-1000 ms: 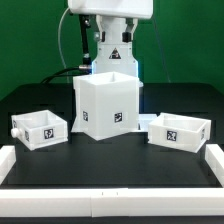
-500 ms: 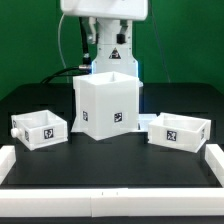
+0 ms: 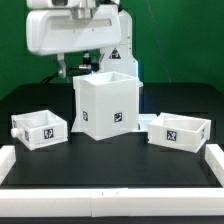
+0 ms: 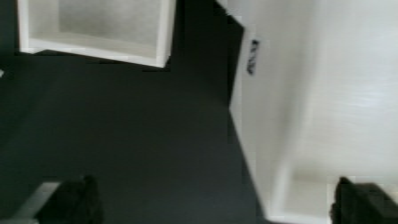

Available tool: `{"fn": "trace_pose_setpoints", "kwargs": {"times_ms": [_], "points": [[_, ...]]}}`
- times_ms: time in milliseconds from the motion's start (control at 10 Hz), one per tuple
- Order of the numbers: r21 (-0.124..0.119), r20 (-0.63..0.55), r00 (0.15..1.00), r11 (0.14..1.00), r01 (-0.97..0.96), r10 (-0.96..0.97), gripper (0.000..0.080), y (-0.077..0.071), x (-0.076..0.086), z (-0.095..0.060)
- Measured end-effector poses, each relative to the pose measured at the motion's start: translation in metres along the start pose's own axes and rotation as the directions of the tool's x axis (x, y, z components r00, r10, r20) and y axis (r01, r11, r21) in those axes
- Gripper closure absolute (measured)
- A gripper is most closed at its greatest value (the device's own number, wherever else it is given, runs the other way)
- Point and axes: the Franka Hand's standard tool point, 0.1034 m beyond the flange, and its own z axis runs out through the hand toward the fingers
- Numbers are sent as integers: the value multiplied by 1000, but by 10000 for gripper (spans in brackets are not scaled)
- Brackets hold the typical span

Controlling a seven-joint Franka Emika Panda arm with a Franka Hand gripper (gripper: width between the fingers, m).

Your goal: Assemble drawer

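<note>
Hovering claw [image 4: 217,203], jaws apart | box shell [image 4: 311,100] by one fingertip [image 4: 365,198] | tray [image 4: 98,30] beyond

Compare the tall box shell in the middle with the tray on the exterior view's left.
The box shell stands tall; the left tray is shallow and low. The left tray has a knob sticking out of one side; the box shell shows none. The box shell sits in the middle; the left tray sits apart from it. Both are matte white, open-topped, and show a black-and-white tag.
</note>
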Motion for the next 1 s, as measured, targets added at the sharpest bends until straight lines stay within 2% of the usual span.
{"fn": "trace_pose_setpoints", "kwargs": {"times_ms": [100, 200, 500, 700, 800, 900, 1000], "points": [[0, -1, 1000, 1000, 22, -22, 150, -29, -11, 23], [16, 7, 1000, 1000, 27, -27, 150, -38, -19, 29], [16, 7, 1000, 1000, 27, -27, 150, -38, -19, 29], [16, 7, 1000, 1000, 27, -27, 401, -38, -19, 29], [16, 7, 1000, 1000, 27, -27, 401, -38, -19, 29], [16, 7, 1000, 1000, 27, -27, 602, -38, -19, 29], [16, 7, 1000, 1000, 27, -27, 742, -38, -19, 29]]}}
